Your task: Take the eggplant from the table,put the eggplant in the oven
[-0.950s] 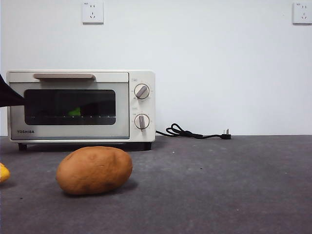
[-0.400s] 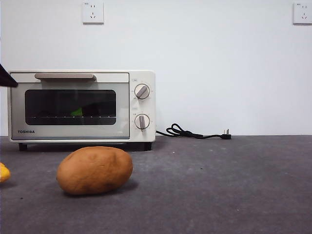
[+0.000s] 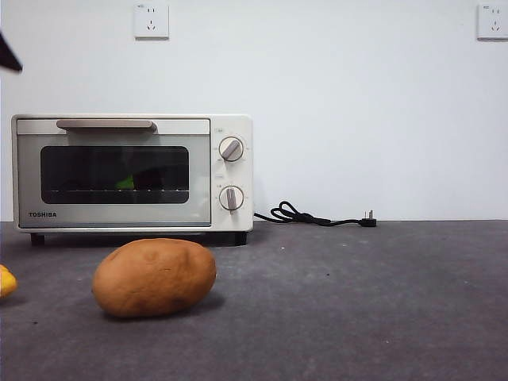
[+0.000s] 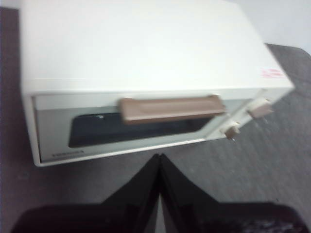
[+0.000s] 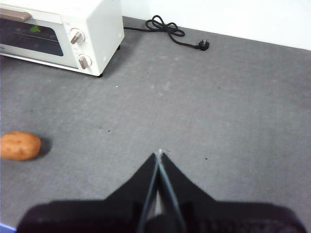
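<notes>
White wall, dark grey tabletop point(image 3: 357, 317). Oven point(image 3: 132, 172) at 10 o'clock, door shut; eggplant point(image 3: 125, 182) inside, only green cap showing through glass. Potato point(image 3: 154, 277) in front at 7. Left tool point(image 4: 159, 158) pinched closed, empty, above oven; right tool point(image 5: 159, 156) closed, empty, waiting. Eggplant likely light, stiff, glossy-slippery: grip mid-body.

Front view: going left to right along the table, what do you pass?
Yellow object at the left edge → potato → oven, standing behind the potato and reaching further right → coiled black power cord → its plug.
</notes>
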`<state>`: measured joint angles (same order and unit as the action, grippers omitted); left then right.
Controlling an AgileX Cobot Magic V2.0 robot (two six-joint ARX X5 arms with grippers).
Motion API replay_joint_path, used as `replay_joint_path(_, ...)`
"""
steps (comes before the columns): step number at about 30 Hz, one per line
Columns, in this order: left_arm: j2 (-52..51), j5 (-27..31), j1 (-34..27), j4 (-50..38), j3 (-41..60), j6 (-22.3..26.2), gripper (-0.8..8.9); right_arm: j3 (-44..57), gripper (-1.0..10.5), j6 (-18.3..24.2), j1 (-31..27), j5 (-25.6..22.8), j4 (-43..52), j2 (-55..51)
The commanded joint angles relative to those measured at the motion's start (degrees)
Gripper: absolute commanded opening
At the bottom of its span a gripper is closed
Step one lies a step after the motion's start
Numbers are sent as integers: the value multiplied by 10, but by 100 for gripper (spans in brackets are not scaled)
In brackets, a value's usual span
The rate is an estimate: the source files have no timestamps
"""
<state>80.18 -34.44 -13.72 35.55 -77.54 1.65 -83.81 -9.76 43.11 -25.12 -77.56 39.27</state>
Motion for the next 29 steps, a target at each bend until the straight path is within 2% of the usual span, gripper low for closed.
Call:
replay_joint_path(1,-43,31,24,37,2,0,-5,5,-11,-6,0,5,-14,0)
replay_joint_path(8,-157,67,90,124,2,0,-5,5,-11,-5,0,57,-14,0)
replay_joint_path(14,-255,123,135,202,2,-2,-5,5,-11,-5,0,82,-14,0)
replay_joint_path(17,-302,150,142,245,2,-2,-6,5,-11,-5,0,93,-14,0)
replay_joint_path(22,-366,156,142,306,2,-1,-5,5,-11,-5,0,107,-14,0)
replay_joint_path(29,-423,157,142,330,2,-2,-5,5,-11,-5,0,108,-14,0)
